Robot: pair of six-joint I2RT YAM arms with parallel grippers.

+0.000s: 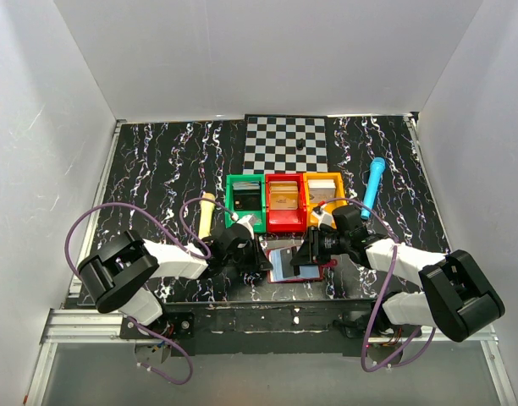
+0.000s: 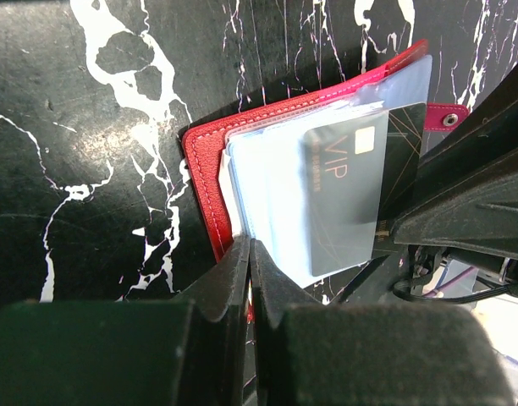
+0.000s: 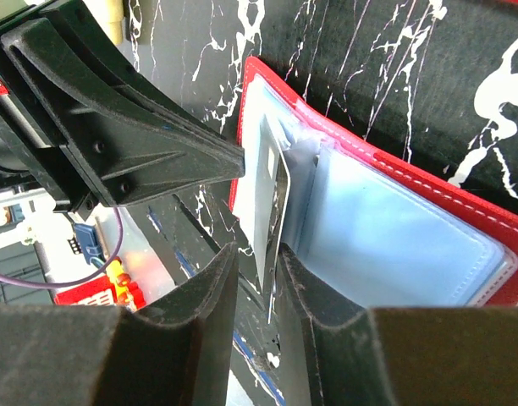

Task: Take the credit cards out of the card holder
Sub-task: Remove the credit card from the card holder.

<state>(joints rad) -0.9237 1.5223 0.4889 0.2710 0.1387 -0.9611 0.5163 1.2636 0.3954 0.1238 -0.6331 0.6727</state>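
White walls close the space on three sides: a back wall (image 1: 267,51) far beyond the left gripper (image 1: 266,260) and right gripper (image 1: 303,258), a left wall (image 1: 39,127) out past the left one, a right wall (image 1: 487,101) out past the right one. Under both lies a table (image 1: 157,169), its black top veined white and glossy with soft glare. Ahead of them, at its far edge, lies a checkered mat (image 1: 276,139). Behind them runs a metal rail (image 1: 90,326), then grey floor (image 1: 267,376). The light is bright and even.
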